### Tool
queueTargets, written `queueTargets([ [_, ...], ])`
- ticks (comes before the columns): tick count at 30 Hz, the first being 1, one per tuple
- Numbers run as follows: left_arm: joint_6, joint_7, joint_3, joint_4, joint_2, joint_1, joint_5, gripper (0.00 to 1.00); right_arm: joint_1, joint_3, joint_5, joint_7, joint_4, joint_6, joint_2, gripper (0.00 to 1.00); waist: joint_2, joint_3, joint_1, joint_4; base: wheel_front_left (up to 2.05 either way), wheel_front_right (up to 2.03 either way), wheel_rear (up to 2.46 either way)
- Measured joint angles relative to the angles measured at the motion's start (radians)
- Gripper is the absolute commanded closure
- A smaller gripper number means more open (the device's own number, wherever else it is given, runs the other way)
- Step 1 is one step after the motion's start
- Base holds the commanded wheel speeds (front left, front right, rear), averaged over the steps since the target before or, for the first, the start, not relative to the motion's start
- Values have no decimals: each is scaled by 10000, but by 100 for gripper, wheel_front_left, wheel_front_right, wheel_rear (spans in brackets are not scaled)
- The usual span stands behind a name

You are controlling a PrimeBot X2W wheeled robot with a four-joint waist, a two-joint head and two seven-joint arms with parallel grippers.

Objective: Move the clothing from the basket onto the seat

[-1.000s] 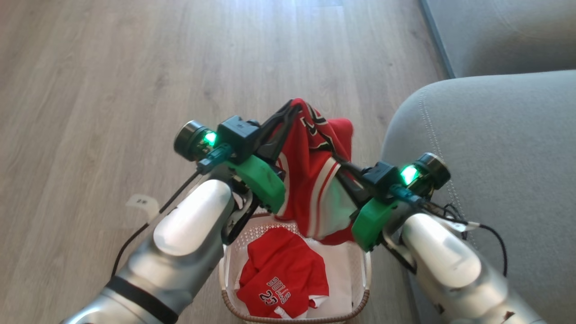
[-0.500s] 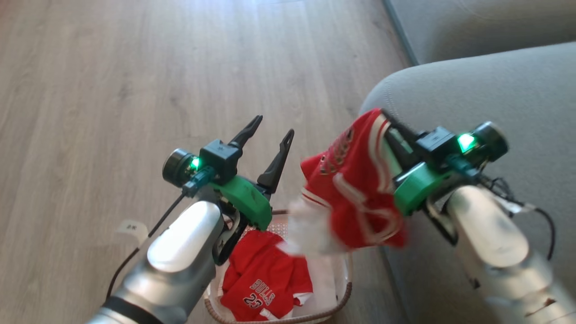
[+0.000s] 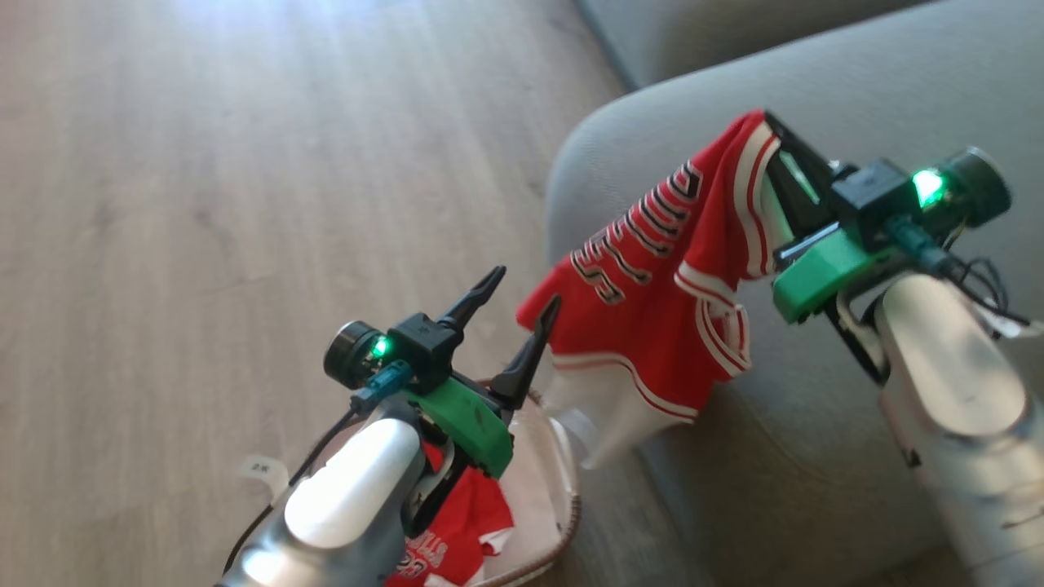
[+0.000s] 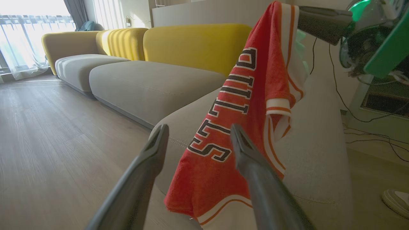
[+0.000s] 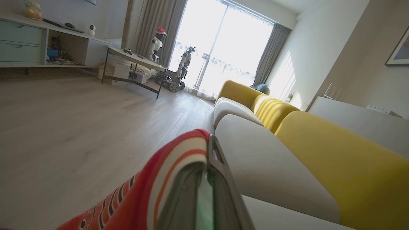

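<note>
My right gripper (image 3: 772,124) is clamped on a red jersey (image 3: 652,302) over the seat (image 3: 856,65) edge; my left gripper (image 3: 526,287) gapes beside the seat.

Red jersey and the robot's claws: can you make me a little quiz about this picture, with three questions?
1. True or false: the left claw is open and empty.
2. Which one holds the hanging red jersey? A) left claw B) right claw C) nobody
3. Fill in: the second jersey lies in the ____.
Key: 1 true; 2 B; 3 basket.
</note>
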Motion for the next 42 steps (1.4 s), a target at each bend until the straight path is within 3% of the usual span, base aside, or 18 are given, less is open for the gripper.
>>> queueTargets([
  [11, 130, -56, -215, -631, 67, 256, 163, 0, -1044, 408, 100, 176, -286, 0, -303, 100, 0, 409, 0, -1750, 0, 0, 0],
  [19, 249, -54, -236, -790, 144, 252, 163, 0, -1924, 1011, 278, 268, -94, 0, -330, 100, 0, 942, 0, -2235, 0, 0, 0],
  [31, 339, 63, -284, -1133, 324, -266, 268, 0, -5304, 1452, 598, 719, 1342, 2, -1104, 100, 0, 1830, 0, -1244, 0, 0, 0],
  [42, 529, 474, -416, -2243, 725, -920, 796, 0, -8923, 403, 364, 1419, 3009, 75, -2516, 100, -1, 3486, 0, -61, 0, 0, 0],
])
